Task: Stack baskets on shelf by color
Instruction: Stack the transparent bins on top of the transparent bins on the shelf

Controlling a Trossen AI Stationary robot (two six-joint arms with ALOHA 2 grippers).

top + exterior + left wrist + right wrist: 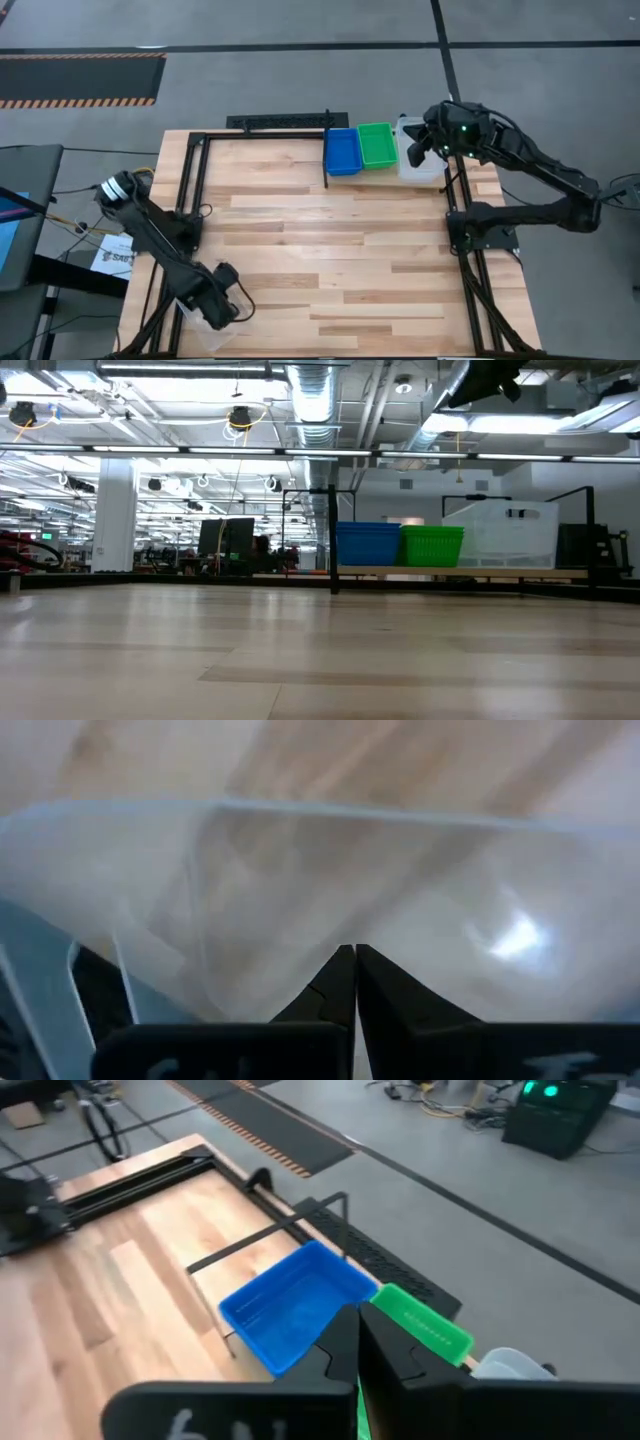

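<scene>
The shelf point(300, 125) runs along the table's far edge. On its right part stand blue baskets point(342, 150), green baskets point(377, 145) and clear baskets point(420, 163), side by side; the low view shows them as blue point(368, 544), green point(432, 546) and clear point(500, 534). My right gripper point(418, 150) hovers shut above the clear ones, holding nothing; its wrist view looks down on the blue basket point(290, 1305) and the green one point(425, 1325). My left gripper point(222, 308) is at the table's near left corner, shut on one more clear basket point(203, 335). My left gripper point(354, 956) is shut on the clear basket's near wall point(300, 982), pinched between the two fingers. The see-through plastic makes the exact spot hard to see. The basket's hollow and far rim point(330, 812) fill the wrist view beyond the fingertips.
Black metal rails point(190, 180) frame the plank tabletop point(330, 250) on the left, and more rails point(470, 270) run along its right side. A black upright post point(327, 150) stands just left of the blue baskets. Papers and cables lie off the table's left edge.
</scene>
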